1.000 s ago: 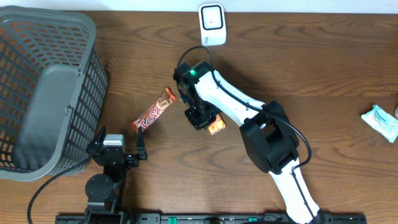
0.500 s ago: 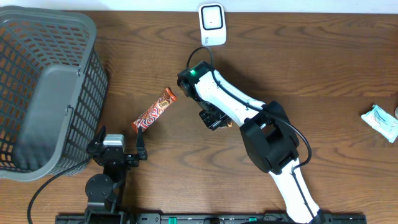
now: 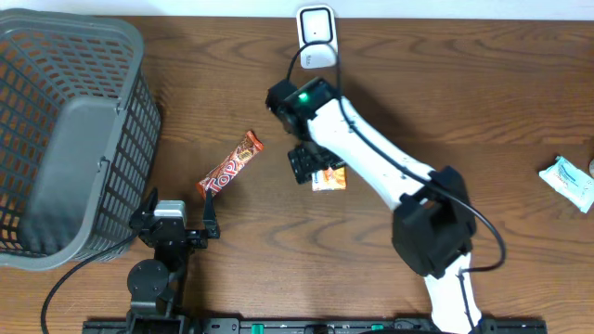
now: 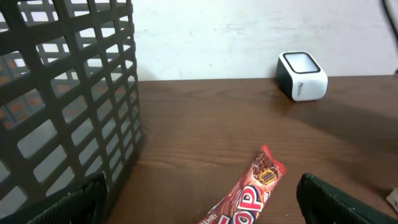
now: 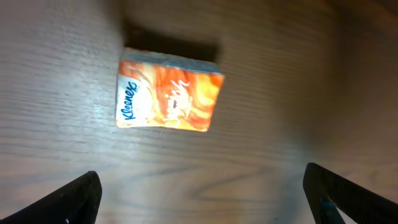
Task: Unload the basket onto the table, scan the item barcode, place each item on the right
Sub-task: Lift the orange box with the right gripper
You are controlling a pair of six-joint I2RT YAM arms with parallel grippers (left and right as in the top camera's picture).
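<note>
A little orange tissue pack lies flat on the brown table.

The tissue pack [image 5: 169, 96] is orange with swirls, and one end is white with the blue word "Kleenex". It sits on the table [image 3: 483, 111] near the middle, below the white scanner [image 3: 316, 35] and to the right of the red candy bar [image 3: 230, 163]. The right gripper [image 3: 309, 164] hangs just above the pack with its fingers wide apart, holding nothing. The left gripper [image 3: 178, 218] sits by the gray basket [image 3: 130, 121], fingers wide too.
</note>
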